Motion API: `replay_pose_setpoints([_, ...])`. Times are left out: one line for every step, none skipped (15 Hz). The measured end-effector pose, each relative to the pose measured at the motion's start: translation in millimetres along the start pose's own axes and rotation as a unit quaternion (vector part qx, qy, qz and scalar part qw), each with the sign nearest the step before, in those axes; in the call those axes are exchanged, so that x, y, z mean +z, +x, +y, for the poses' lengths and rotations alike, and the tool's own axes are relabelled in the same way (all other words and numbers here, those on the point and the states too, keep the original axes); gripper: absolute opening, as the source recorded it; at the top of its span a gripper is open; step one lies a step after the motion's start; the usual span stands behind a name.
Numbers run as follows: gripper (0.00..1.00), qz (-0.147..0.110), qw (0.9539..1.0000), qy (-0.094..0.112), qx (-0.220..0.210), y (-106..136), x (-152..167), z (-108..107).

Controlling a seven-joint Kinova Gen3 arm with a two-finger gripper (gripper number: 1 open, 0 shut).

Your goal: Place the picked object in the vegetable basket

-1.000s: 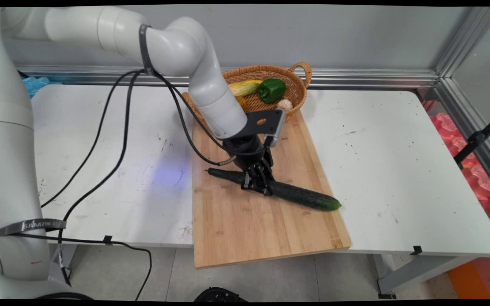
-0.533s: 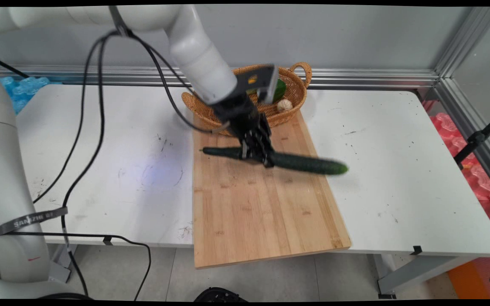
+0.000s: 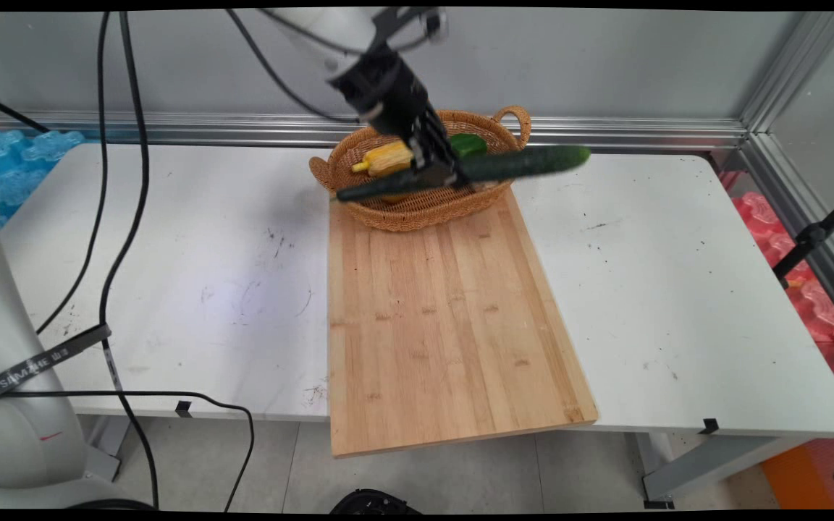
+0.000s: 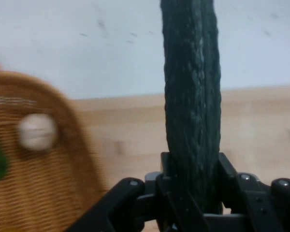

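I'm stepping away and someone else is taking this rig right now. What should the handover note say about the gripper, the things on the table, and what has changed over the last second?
Gripper: shut on the cucumber, gripping it near the middle; the hand view shows the fingers clamped on both sides.
Cucumber: in the air, roughly level, across the front of the wicker basket.
Basket: at the far end of the cutting board, holding a corn cob, a green pepper and a small white bulb, likely garlic.
Changed: a second ago the cucumber lay on the board with the gripper on it; it is lifted off now.
Board: nothing lying on it.
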State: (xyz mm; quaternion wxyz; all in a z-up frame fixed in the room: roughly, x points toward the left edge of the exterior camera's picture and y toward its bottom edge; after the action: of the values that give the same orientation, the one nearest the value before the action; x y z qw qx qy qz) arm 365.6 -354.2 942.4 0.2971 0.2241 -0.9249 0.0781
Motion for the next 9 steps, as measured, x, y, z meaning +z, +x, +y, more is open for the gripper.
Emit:
replay_pose_setpoints([0.00, 0.004, 0.9999, 0.008, -0.009, 1, -3, -5])
replay_pose_setpoints([0.00, 0.008, 0.9996, 0.019, -0.021, 3, -7, -13])
replay_pose_setpoints([0.00, 0.012, 0.9992, 0.026, -0.028, 4, -9, -19])
replay_pose_setpoints([0.00, 0.016, 0.9985, 0.035, -0.037, 5, -11, -26])
replay_pose_setpoints([0.00, 0.021, 0.9976, 0.046, -0.047, 7, -11, -34])
replay_pose_setpoints([0.00, 0.026, 0.9966, 0.054, -0.058, 9, -9, -42])
replay_pose_setpoints([0.00, 0.029, 0.9956, 0.059, -0.067, 11, -6, -49])
replay_pose_setpoints([0.00, 0.033, 0.9944, 0.065, -0.078, 14, 0, -57])
replay_pose_setpoints([0.00, 0.034, 0.9935, 0.068, -0.085, 15, 6, -63])
